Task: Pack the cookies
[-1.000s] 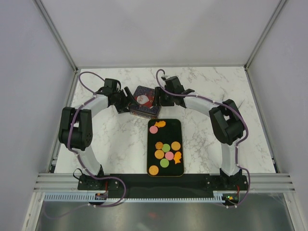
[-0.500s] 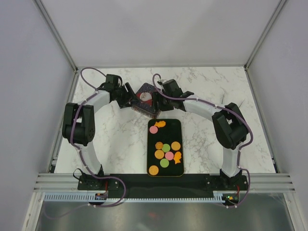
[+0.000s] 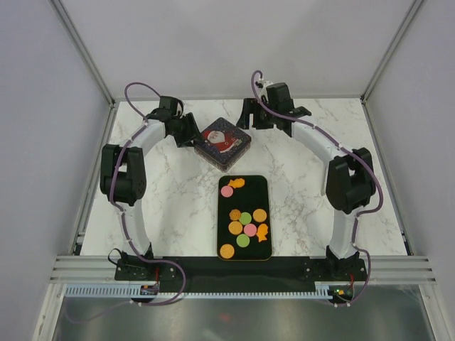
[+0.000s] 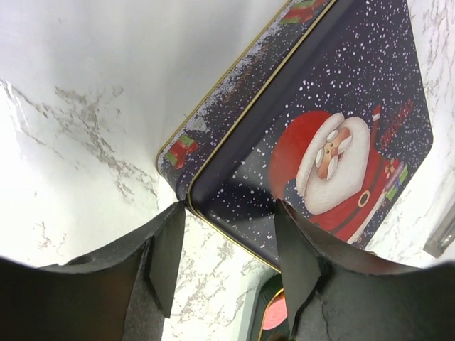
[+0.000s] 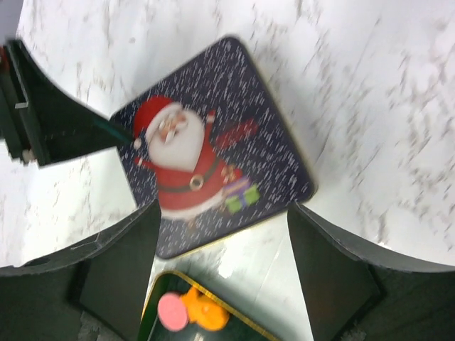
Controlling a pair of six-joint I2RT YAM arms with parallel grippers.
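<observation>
The cookies (image 3: pixel 245 224), orange, pink and green rounds and two orange fish, lie on a black tray (image 3: pixel 249 199) at the table's middle. A square dark tin with a Santa lid (image 3: pixel 225 142) rests closed on the table behind the tray. My left gripper (image 3: pixel 190 133) is open with its fingertips at the tin's left corner (image 4: pixel 192 195). In its wrist view, the left gripper (image 4: pixel 226 209) straddles that corner. My right gripper (image 3: pixel 250 118) is open and empty, raised behind and right of the tin. Its wrist view (image 5: pixel 224 213) shows the tin (image 5: pixel 213 142), a pink cookie (image 5: pixel 173 311) and an orange fish (image 5: pixel 207 314).
White enclosure walls stand close behind and on both sides of the marble table (image 3: pixel 313 177). The tray's gold rim (image 5: pixel 171 272) sits just in front of the tin. A metal rail (image 3: pixel 242 268) runs along the near edge.
The tin went from between both grippers to lying on the table, turned and a little farther back. My right gripper let go and pulled up and back. My left gripper shifted back.
</observation>
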